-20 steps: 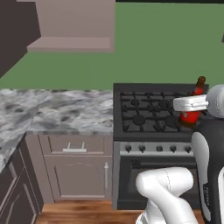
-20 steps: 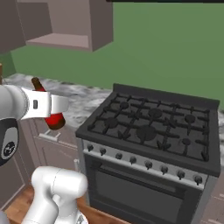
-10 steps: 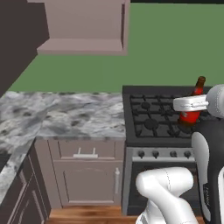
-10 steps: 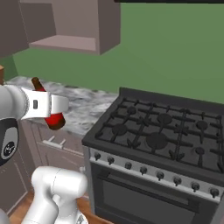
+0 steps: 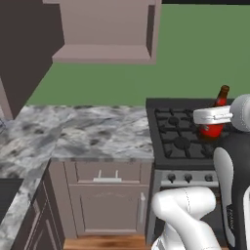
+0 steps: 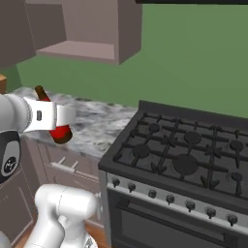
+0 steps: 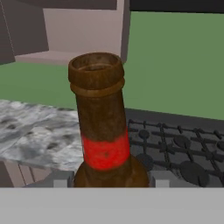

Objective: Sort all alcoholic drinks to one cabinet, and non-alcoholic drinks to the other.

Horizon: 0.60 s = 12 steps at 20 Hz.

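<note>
stove [image 6: 184,160], marble counter [image 5: 93,134], open cabinet [image 5: 105,29]

Black gas stove [image 6: 189,155], grey marble counter [image 5: 93,132] — open wall cabinet [image 5: 105,31]

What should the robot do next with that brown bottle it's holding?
Probably lift the brown bottle up and over toward the open wall cabinet. The gripper holds it in the air beside the stove, well below the cabinet, whose shelf looks bare and reachable above the marble counter.

A kitchen: gas stove [image 6: 184,157], marble counter [image 5: 93,134], wall cabinet [image 5: 105,29]
</note>
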Motion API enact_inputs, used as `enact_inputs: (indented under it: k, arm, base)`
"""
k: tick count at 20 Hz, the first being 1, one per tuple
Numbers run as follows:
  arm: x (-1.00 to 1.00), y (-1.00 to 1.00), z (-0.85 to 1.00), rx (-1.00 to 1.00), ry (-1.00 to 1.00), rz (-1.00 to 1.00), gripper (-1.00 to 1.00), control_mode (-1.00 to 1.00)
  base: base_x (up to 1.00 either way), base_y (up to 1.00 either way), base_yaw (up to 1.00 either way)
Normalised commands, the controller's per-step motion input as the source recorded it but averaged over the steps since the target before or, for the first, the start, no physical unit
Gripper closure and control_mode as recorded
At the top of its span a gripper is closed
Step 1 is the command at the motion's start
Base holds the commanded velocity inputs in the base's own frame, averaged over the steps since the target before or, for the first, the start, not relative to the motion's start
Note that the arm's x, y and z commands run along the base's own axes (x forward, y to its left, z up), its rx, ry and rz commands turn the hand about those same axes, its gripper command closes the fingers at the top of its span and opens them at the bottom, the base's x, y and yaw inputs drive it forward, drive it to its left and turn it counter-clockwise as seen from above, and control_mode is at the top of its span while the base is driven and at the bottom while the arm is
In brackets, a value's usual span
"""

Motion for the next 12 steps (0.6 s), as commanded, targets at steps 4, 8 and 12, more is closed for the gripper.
enact_inputs:
  k: [4,8,12]
  arm:
    - [0.0,0.0,0.0,0.0,0.0,0.0,1.0,1.0]
    - [0.0,0.0,0.0,0.0,0.0,0.0,1.0,1.0]
    - [0.0,0.0,0.0,0.0,0.0,0.0,1.0,1.0]
  base:
    - [0.41,0.3,0.0]
    - [0.4,0.28,0.0]
    - [0.41,0.26,0.0]
